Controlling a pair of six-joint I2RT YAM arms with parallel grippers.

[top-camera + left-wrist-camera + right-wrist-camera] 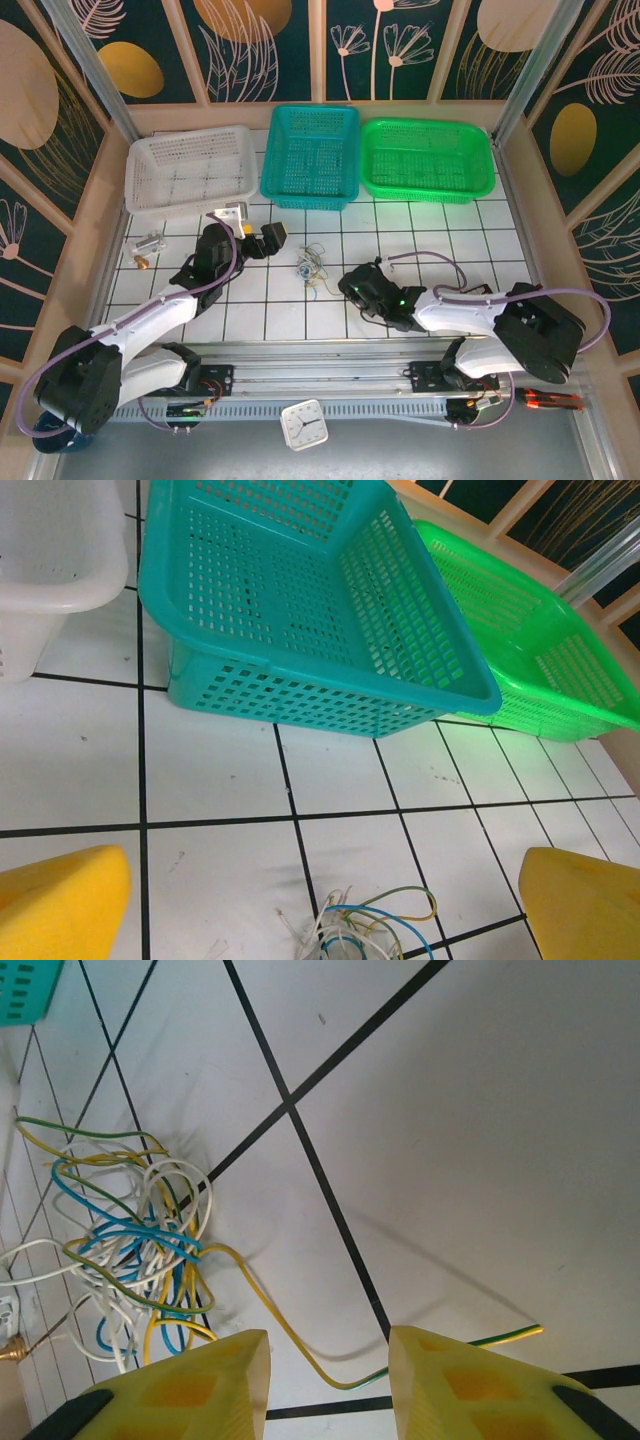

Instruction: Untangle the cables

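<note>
Plastic-coated and very thin, the cables [312, 265] are lying in one loose knot at the middle of the top view, on a white tiled table [500, 235]. In the right wrist view the cables [130, 1250] are spreading over the left half of the frame, showing white, blue, yellow and green-yellow strands. We are judging them very light, limp and a little springy. They are likely to slide on the tile, or to drag the whole knot along when one strand is pulled. We are counting one tangle in four colours, but the strands are crossing too much for a sure count.

The best hold, in our judgement, is a free end. One yellow-green strand is trailing out of the knot toward the lower right of the right wrist view, clear of the loops. That strand is passing through the gap of the right gripper [330, 1360], whose two yellow fingers are standing partly apart. They are not pinching the strand, as far as we can tell.

At the upper left of the knot in the top view, the left gripper [270, 241] is gaping fully and holding nothing.

Along the top of that view we are counting three baskets: one white basket [190, 133], one teal basket [310, 200] and one green basket [425, 195].
</note>
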